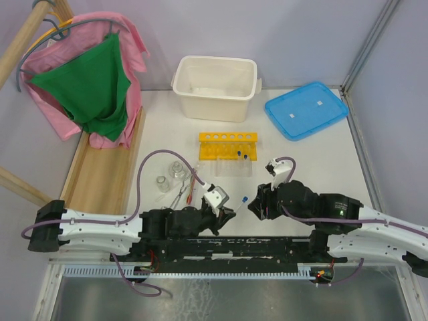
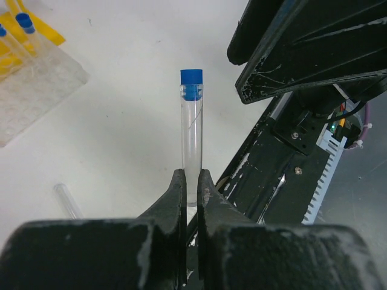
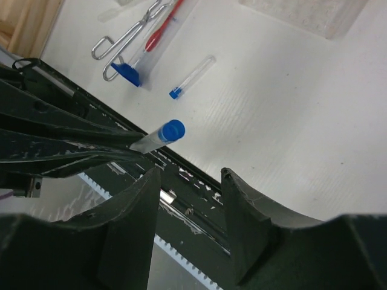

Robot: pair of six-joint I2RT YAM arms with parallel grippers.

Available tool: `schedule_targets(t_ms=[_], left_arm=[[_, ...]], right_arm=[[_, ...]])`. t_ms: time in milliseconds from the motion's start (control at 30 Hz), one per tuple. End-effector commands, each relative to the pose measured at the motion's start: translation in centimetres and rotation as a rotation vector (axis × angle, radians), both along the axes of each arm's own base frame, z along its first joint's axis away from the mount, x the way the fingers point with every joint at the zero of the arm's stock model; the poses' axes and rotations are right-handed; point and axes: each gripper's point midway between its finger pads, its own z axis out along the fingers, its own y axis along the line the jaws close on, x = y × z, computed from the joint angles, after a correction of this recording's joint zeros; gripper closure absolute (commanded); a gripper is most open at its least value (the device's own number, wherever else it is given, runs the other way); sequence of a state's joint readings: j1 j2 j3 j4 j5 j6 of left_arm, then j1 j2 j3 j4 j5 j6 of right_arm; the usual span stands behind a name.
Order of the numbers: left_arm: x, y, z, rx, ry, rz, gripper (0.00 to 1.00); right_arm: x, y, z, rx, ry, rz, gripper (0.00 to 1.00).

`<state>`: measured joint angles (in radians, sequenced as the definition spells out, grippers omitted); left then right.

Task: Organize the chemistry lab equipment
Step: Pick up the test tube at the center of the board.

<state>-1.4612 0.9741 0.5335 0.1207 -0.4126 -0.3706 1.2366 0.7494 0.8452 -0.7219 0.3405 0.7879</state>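
My left gripper [image 2: 191, 181] is shut on the lower end of a clear tube with a blue cap [image 2: 192, 139], which sticks out past the fingertips above the table's near edge. In the top view this tube [image 1: 242, 202] hangs between the left gripper [image 1: 229, 212] and the right gripper [image 1: 257, 204]. The right gripper [image 3: 191, 174] is open and empty, just short of the tube's blue cap [image 3: 173, 128]. The clear rack [image 1: 227, 146] holds two capped tubes [image 1: 242, 155]. Another tube [image 3: 192, 77] lies loose on the table. Two small flasks [image 1: 162, 182], metal tongs [image 3: 127, 39] and the red rod [image 3: 160, 30] lie left of centre.
A large white tub [image 1: 215, 87] stands at the back, with a flat blue lid [image 1: 306, 110] to its right. A wooden stand with pink and green cloths [image 1: 93, 87] fills the left side. The black base rail [image 1: 227, 246] runs along the near edge.
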Motion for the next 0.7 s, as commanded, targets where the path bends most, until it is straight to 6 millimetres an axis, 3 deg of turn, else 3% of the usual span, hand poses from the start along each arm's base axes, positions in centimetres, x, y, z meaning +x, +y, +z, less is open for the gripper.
schedule_targets(t_ms=[0,233,433,667], left_arm=[[0.8,0.7,1.9,-0.002,-0.132,0.058,0.97],[0.1,0.7,2.0,0.004,-0.153,0.072,0.97],[-0.2,0.9,2.7,-0.002,-0.193,0.079,0.97],[-0.4,1.1,3.5,-0.030,-0.269,0.069,0.97]], right_arm=[[-0.5,-0.1,1.9,0.015,-0.012,0.045,0.46],[-0.9,0.0,2.9,0.056,-0.026,0.075,0.45],[-1.5,2.2,3.8,0.120,-0.022,0.146,0.45],[-1.2,3.8,6.7,0.144,-0.040,0.218,0.45]])
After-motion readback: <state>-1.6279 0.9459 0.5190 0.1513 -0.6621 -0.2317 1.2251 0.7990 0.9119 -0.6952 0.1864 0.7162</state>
